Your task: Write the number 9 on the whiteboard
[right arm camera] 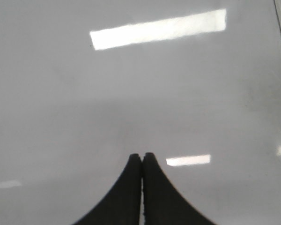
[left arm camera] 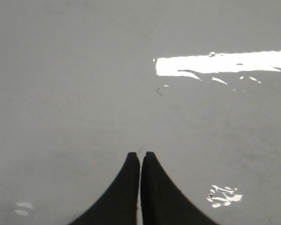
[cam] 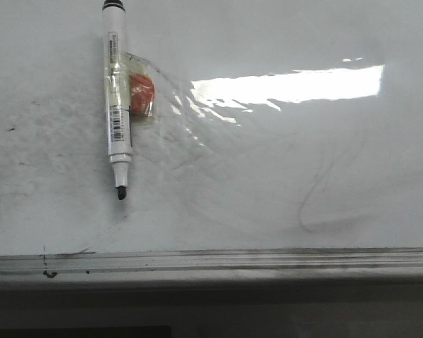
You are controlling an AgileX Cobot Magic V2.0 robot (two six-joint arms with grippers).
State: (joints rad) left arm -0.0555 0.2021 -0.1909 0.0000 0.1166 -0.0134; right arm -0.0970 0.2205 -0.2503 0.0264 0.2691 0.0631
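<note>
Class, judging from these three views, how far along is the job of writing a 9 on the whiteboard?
Not started. The whiteboard shows only grey erased smears, no fresh 9. The uncapped marker lies on it, unheld. The left gripper and right gripper are shut and empty. Left: grasp the marker, then write.

You saw the marker (cam: 117, 98) cut off at its cap by the front view's upper edge, while the orange piece (cam: 142, 94) under clear tape stayed too blurred to identify.
</note>
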